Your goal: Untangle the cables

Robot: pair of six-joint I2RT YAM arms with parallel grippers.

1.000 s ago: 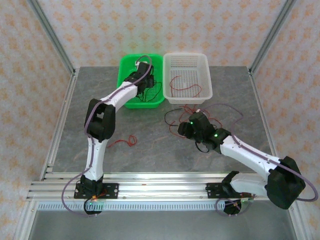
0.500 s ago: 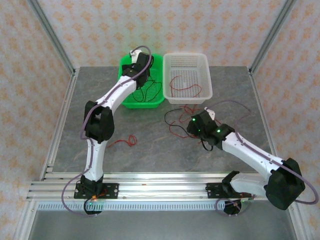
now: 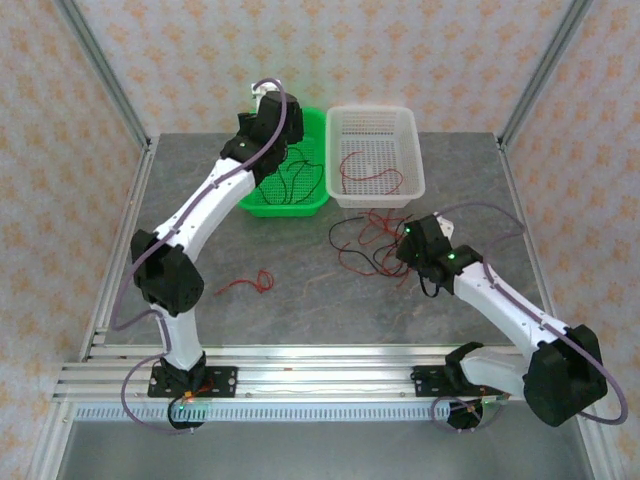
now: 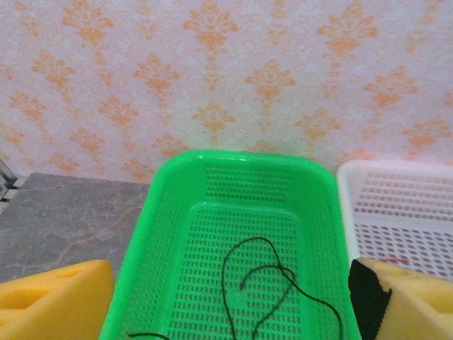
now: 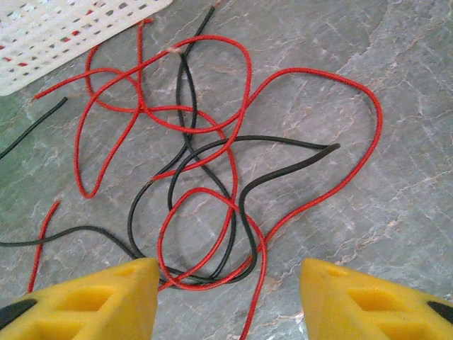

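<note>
Plainly, left tool [image 4: 230, 276] gapes wide and right tool [image 5: 226, 269] is part open; tangled cables [image 5: 232, 204] run off-frame.

A messy knot of red and black cables [image 5: 205, 191] is spread flat on the tabletop [image 3: 300, 320], just near of the white basket [image 3: 370, 108]. One thin black cable [image 4: 265, 273] is curled inside the green basket [image 4: 152, 234]. A red one [image 3: 370, 180] is looped in the white basket, and a small red squiggle [image 3: 250, 282] is seen alone further left.
</note>
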